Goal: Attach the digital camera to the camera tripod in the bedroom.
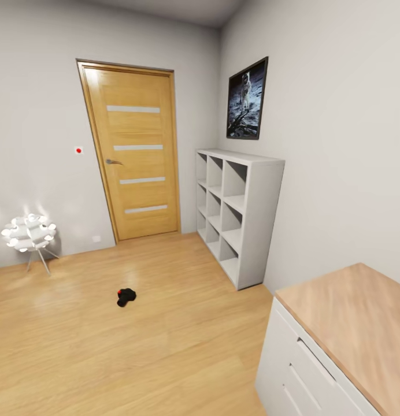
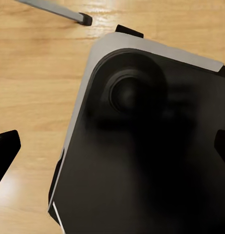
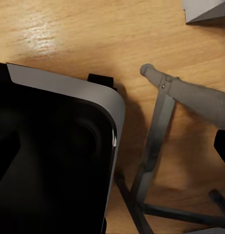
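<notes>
Pale walls, a wooden door (image 1: 133,153), white cube shelves (image 1: 237,214) beside it — light wood floor (image 1: 165,341) throughout.

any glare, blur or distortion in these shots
Head view: the lit floor lamp throws glare on the wall, there is a soft sheen on the wood floor, and the door leans from wide-angle distortion. Left wrist view: the robot's black base looks smeared and soft. Right wrist view: a bright glare patch on the floor, with dark tripod legs close by.
</notes>
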